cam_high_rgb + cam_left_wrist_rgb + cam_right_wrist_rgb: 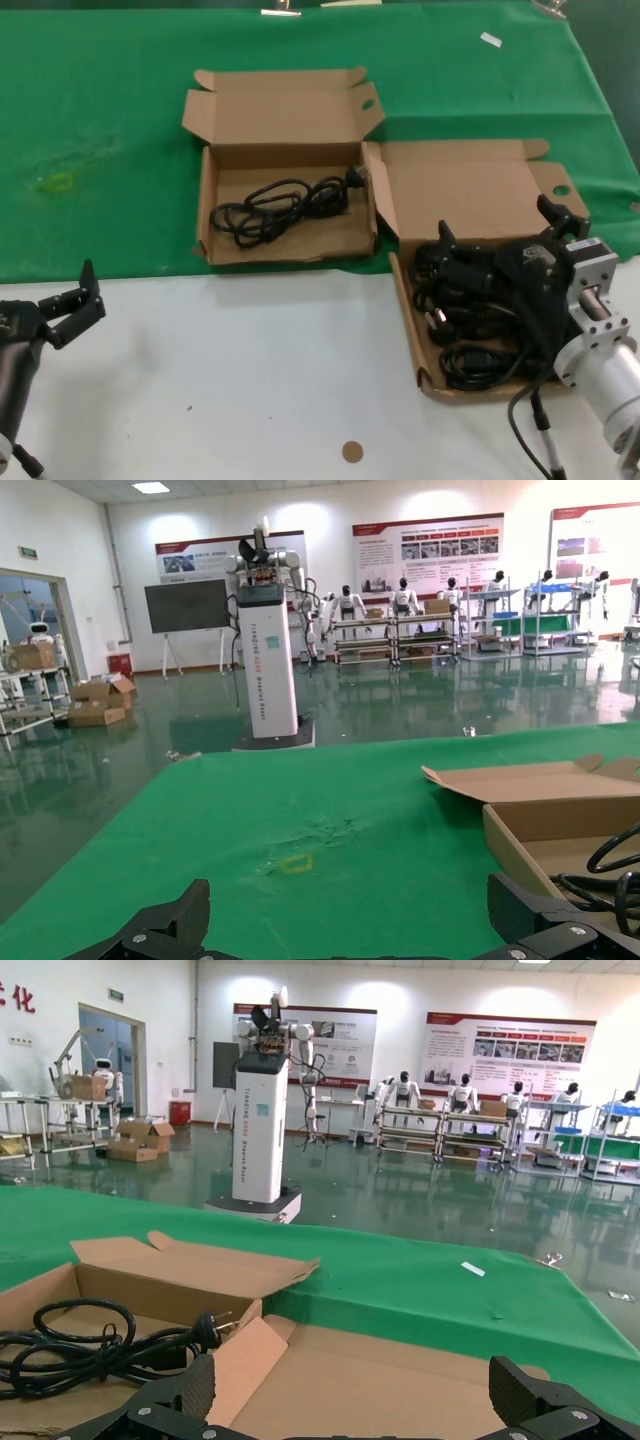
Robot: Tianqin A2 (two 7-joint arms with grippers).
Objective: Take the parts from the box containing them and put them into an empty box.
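**Right gripper over the cord pile, one cord across**

We see two open cardboard boxes on the tabletop, where a green cloth meets the white near surface. The box containing them (425,330) sits at the right and holds a dense tangle of the parts (470,310), black power cords heaped on one another. To its left and a little farther off lies the box meant to be an empty box (215,215); it in fact already holds one coiled cord (280,208), its plug toward the right wall.

The right gripper (500,240) hangs just above the far part of the pile with its jaws spread wide and holding nothing. The left gripper (75,300) waits raised at the near left over the white surface, well apart from both boxes, its jaws also spread and empty. A small brown disc (352,451) lies on the near tabletop.

We judge the cords to be light, limp and springy. A loop will sag and drag its neighbours, since the bundles interlock. The moulded plugs are the only stiff parts, but they are hard to pick out in the heap. The better hold, we think, is across several strands of one bundle at its middle, so the coil lifts together. Lifting slowly should let snagged cords fall away.
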